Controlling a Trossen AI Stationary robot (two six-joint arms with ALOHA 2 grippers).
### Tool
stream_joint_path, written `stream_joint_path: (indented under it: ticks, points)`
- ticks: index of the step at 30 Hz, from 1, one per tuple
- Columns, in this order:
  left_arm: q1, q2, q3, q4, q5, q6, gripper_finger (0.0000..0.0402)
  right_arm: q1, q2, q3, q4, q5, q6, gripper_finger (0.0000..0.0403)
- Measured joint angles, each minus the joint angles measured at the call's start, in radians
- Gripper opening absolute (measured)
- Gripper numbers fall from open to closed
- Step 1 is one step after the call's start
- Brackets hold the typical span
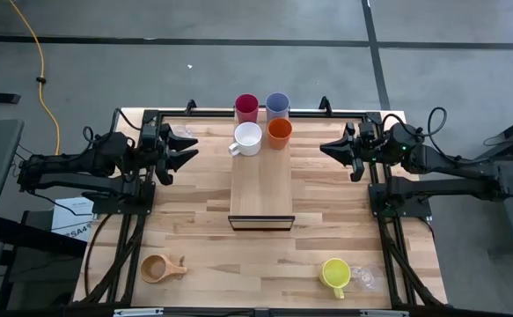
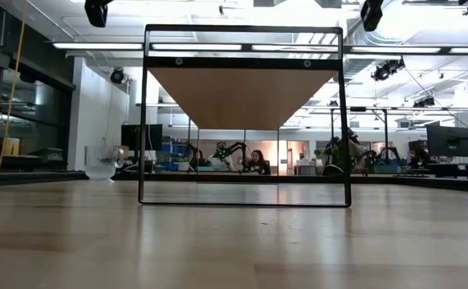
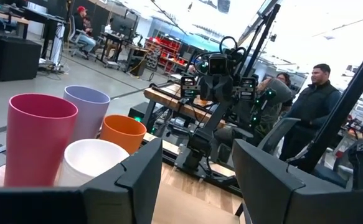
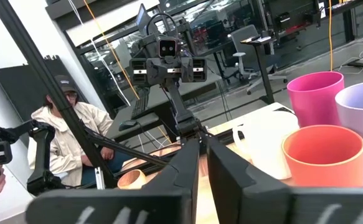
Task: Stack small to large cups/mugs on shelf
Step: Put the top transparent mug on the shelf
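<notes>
While both arms wait at the table's sides, I see my left gripper point(image 1: 188, 150) open and empty, my right gripper point(image 1: 327, 149) nearly shut, holding nothing. Nearest lie a brown wooden handled cup point(image 1: 160, 268) and yellow mug point(image 1: 334, 272). On the light-wood plank shelf point(image 1: 260, 189) stand a white mug point(image 1: 247, 138) and orange tumbler point(image 1: 279, 133); red point(image 1: 246, 107) and lavender tumblers point(image 1: 277, 105) stand beyond. A box's partial lettering "SA4" point(image 1: 77, 229) shows.
</notes>
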Motion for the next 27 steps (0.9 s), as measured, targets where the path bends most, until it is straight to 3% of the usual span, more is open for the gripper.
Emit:
stream_joint_path:
  ticks: [3, 7, 10, 14, 16, 20, 23, 27]
  points:
    - [0.000, 0.000, 0.000, 0.000, -0.010, -0.028, 0.0182, 0.000, 0.000, 0.000, 0.000, 0.000, 0.002, 0.0033]
    - [0.000, 0.022, 0.012, -0.052, -0.113, -0.109, 0.0182, 0.000, 0.000, 0.000, 0.000, 0.000, 0.002, 0.0049]
    - [0.001, 0.083, 0.099, -0.228, -0.224, -0.196, 0.0182, 0.000, 0.000, 0.000, 0.000, 0.001, 0.002, 0.0064]
    - [0.043, 0.218, 0.282, -0.611, -0.339, -0.388, 0.0182, 0.000, 0.000, 0.000, -0.004, 0.032, 0.001, 0.0078]
    - [0.112, 0.301, 0.379, -0.835, -0.320, -0.468, 0.0182, 0.000, 0.000, 0.000, -0.008, 0.044, -0.004, 0.0083]
    - [0.276, 0.471, 0.515, -1.151, -0.220, -0.473, 0.0182, 0.000, 0.000, 0.000, -0.023, 0.046, -0.005, 0.0088]
    - [0.395, 0.580, 0.561, -1.247, -0.136, -0.382, 0.0182, 0.000, 0.000, 0.000, -0.038, 0.046, -0.005, 0.0087]
    - [0.535, 0.715, 0.573, -1.287, -0.125, -0.241, 0.0182, 0.000, 0.000, 0.000, -0.047, 0.046, -0.006, 0.0087]
